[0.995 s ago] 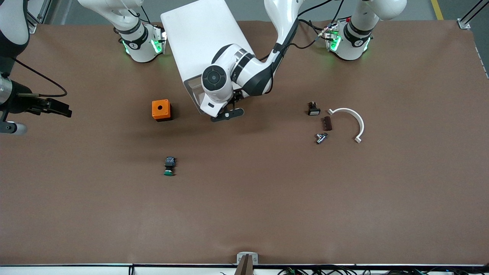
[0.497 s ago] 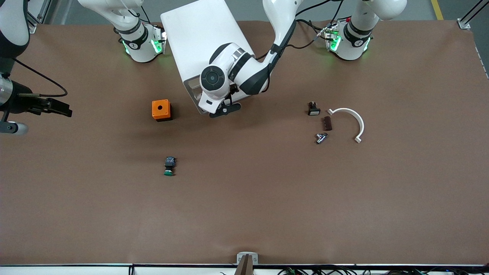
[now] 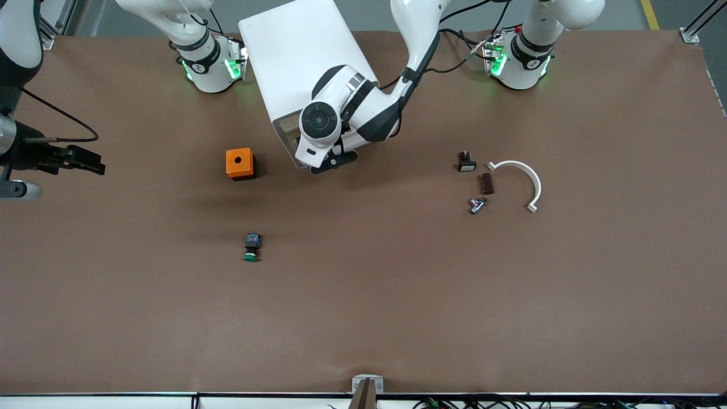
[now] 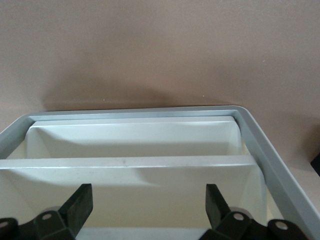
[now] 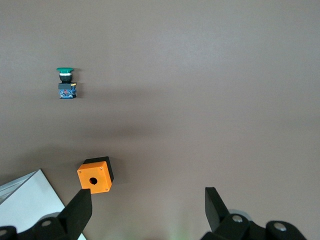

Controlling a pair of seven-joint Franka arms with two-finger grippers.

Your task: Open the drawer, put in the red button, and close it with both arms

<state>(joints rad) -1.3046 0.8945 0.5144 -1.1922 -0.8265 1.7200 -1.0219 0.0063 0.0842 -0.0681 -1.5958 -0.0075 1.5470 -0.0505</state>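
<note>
The white cabinet (image 3: 295,57) stands between the arms' bases, its front facing the front camera. My left gripper (image 3: 335,161) is open right at the cabinet's front. In the left wrist view my left gripper (image 4: 148,195) has its fingers (image 4: 80,202) on either side of a cream drawer front (image 4: 150,190), below the cabinet's grey rim (image 4: 135,112). I cannot tell if they touch it. The red button is not in view. My right gripper (image 3: 85,162) is open and empty, in the air at the right arm's end of the table; it also shows in the right wrist view (image 5: 147,205).
An orange box with a hole (image 3: 239,163) (image 5: 95,176) sits beside the cabinet's front. A green-capped switch (image 3: 251,247) (image 5: 65,82) lies nearer the front camera. Toward the left arm's end lie a small black switch (image 3: 466,162), a brown piece (image 3: 487,183), a metal part (image 3: 477,205) and a white curved bracket (image 3: 519,179).
My left gripper has moved in toward the cabinet's front, away from the front camera. My right gripper has barely shifted.
</note>
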